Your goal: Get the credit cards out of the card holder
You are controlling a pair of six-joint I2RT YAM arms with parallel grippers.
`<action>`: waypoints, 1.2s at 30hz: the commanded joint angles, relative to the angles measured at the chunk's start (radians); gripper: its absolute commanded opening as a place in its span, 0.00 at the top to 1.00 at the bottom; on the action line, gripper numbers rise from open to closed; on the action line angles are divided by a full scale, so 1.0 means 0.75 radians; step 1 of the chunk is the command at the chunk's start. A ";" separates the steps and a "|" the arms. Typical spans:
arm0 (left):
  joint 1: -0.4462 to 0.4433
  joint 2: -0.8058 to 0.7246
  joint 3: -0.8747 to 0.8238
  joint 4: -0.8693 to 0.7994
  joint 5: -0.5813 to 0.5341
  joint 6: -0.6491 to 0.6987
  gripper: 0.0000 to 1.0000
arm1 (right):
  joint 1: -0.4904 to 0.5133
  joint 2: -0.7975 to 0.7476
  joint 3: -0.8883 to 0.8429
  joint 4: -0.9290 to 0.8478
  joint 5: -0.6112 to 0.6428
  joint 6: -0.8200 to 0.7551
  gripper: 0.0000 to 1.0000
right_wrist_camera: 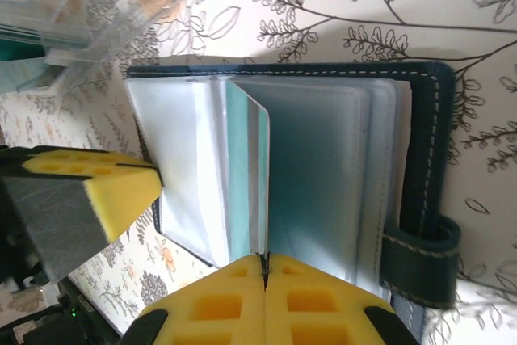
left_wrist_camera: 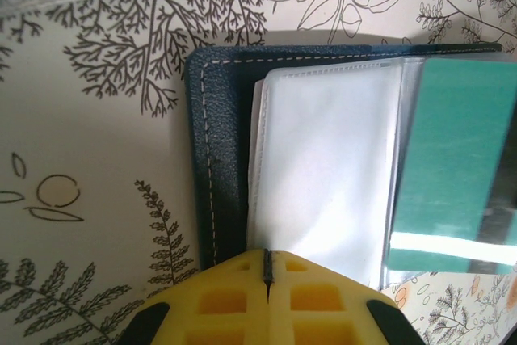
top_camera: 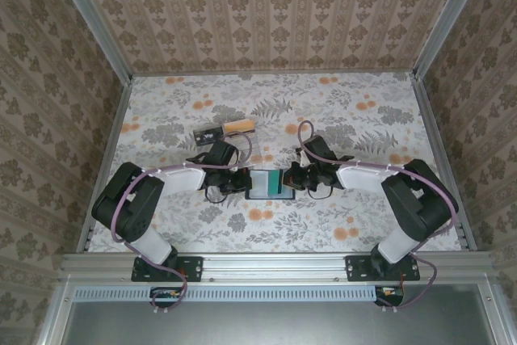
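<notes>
The card holder (top_camera: 269, 184) lies open and flat at the middle of the flowered table (top_camera: 363, 224), with its clear plastic leaves facing up. In the top view the left gripper (top_camera: 241, 182) is at its 9 o'clock edge and the right gripper (top_camera: 296, 177) is at its 3 o'clock edge, both low over the table. In the left wrist view the yellow pads (left_wrist_camera: 234, 296) are pressed together at the holder's 6 o'clock edge, where the navy cover (left_wrist_camera: 212, 159) meets a white sleeve (left_wrist_camera: 323, 167). Whether anything is nipped between them cannot be told. A teal card (left_wrist_camera: 456, 151) sits in the sleeve at 3 o'clock. In the right wrist view the pads (right_wrist_camera: 218, 305) are closed on the lower edge of the teal card with a grey stripe, which stands upright from the pages. The holder's strap tab (right_wrist_camera: 420, 260) lies at 4 o'clock. Two credit cards lie side by side in a clear tray at 11 o'clock from the holder, well apart from it: a black card (top_camera: 210, 133) and a tan-orange card (top_camera: 241, 126).
</notes>
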 commanded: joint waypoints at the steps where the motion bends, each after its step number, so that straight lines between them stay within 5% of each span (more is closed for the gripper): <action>1: -0.003 -0.043 0.029 -0.122 -0.024 0.002 0.93 | -0.014 -0.102 -0.021 -0.071 0.009 -0.053 1.00; 4: 0.007 -0.100 0.062 -0.150 -0.017 -0.006 0.87 | -0.025 -0.159 -0.004 -0.112 -0.005 -0.076 1.00; 11: 0.057 -0.277 0.115 -0.090 0.079 -0.108 0.54 | -0.039 -0.300 0.022 -0.118 -0.057 -0.109 1.00; 22: 0.103 -0.318 0.033 0.429 0.363 -0.440 0.61 | -0.087 -0.376 0.071 0.119 -0.322 -0.056 1.00; 36: 0.101 -0.289 -0.023 0.562 0.415 -0.538 0.74 | -0.097 -0.372 0.049 0.206 -0.332 0.000 1.00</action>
